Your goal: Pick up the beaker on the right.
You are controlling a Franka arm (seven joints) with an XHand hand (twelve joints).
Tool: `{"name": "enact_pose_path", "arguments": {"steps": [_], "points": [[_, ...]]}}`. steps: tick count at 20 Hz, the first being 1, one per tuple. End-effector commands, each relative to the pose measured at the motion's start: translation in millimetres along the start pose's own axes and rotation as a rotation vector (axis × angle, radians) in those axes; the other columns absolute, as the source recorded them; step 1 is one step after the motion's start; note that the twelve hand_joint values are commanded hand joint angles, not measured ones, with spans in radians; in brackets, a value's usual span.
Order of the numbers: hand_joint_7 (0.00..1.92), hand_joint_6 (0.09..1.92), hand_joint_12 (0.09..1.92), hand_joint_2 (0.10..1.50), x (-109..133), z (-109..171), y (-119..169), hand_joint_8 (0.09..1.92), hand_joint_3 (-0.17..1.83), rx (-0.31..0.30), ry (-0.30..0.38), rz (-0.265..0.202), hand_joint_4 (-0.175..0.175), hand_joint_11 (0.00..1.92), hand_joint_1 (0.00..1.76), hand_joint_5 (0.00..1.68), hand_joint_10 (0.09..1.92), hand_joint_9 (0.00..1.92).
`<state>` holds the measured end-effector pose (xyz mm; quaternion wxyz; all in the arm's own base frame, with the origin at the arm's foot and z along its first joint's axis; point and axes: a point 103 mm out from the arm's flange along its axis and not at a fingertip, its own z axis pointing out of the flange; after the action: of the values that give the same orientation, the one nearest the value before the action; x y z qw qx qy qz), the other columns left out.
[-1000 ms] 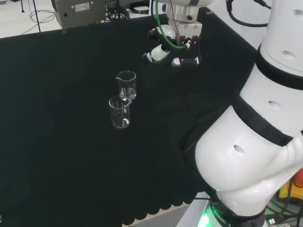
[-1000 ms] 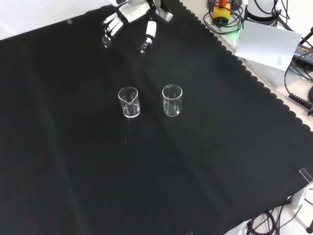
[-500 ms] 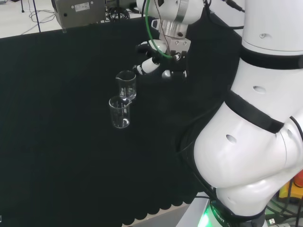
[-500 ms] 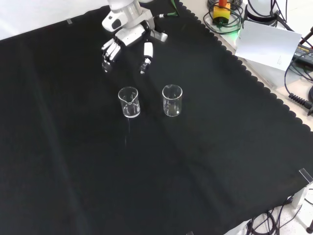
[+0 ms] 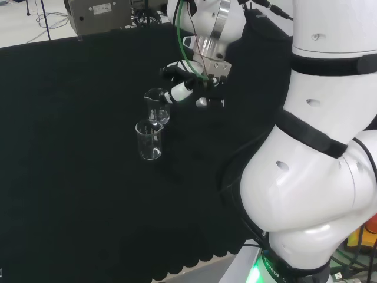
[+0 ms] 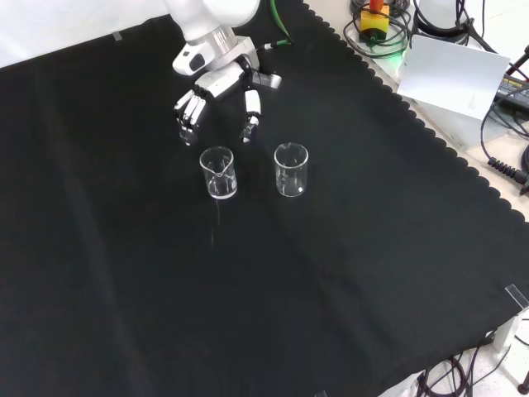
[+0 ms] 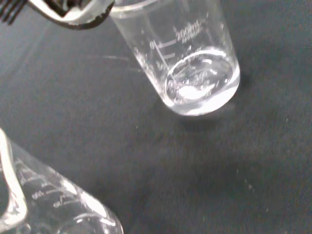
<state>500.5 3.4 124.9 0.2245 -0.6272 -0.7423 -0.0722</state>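
Two clear glass beakers stand upright on the black cloth. In the front view they are side by side, the left beaker (image 6: 218, 173) and the right beaker (image 6: 291, 169). In the head view one beaker (image 5: 158, 105) stands behind the other beaker (image 5: 149, 140). My hand (image 6: 216, 85) hangs open just beyond the left beaker of the front view, fingers spread and pointing down, touching neither. The head view shows the hand (image 5: 189, 88) right of the farther beaker. Close in the wrist view are a graduated beaker (image 7: 195, 63) and the rim of a second beaker (image 7: 46, 202).
The cloth's scalloped edge (image 6: 430, 136) runs along the right of the front view. Beyond it lie a white board (image 6: 455, 78), cables and a red and yellow button (image 6: 376, 16). A grey box (image 5: 97, 15) stands past the far edge in the head view.
The hand has come down and towards the beakers: lower in the front view, leftward in the head view. It stays open. Neither beaker has moved.
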Motion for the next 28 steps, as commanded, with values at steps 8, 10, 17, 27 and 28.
{"name": "enact_pose_path", "arguments": {"steps": [8,10,17,27,28], "points": [[0.33,0.09,1.41,0.58,-17.0,24.9,12.6,0.71,0.57,-0.053,0.155,-0.066,-0.04,0.1,0.85,0.46,0.67,0.46],[0.31,0.09,1.41,0.57,-19.1,26.7,15.0,0.7,0.57,-0.059,0.166,-0.082,-0.04,0.1,0.86,0.43,0.66,0.44],[0.27,0.09,1.4,0.55,-26.8,41.0,26.1,0.69,0.58,-0.019,0.24,-0.129,-0.043,0.08,0.9,0.41,0.65,0.41],[0.27,0.09,1.4,0.54,-40.6,53.0,28.2,0.7,0.59,-0.074,0.322,-0.168,-0.047,0.07,0.92,0.43,0.66,0.41],[0.28,0.09,1.4,0.54,-41.0,53.8,28.5,0.7,0.59,-0.078,0.324,-0.173,-0.048,0.07,0.92,0.44,0.66,0.42]]}}
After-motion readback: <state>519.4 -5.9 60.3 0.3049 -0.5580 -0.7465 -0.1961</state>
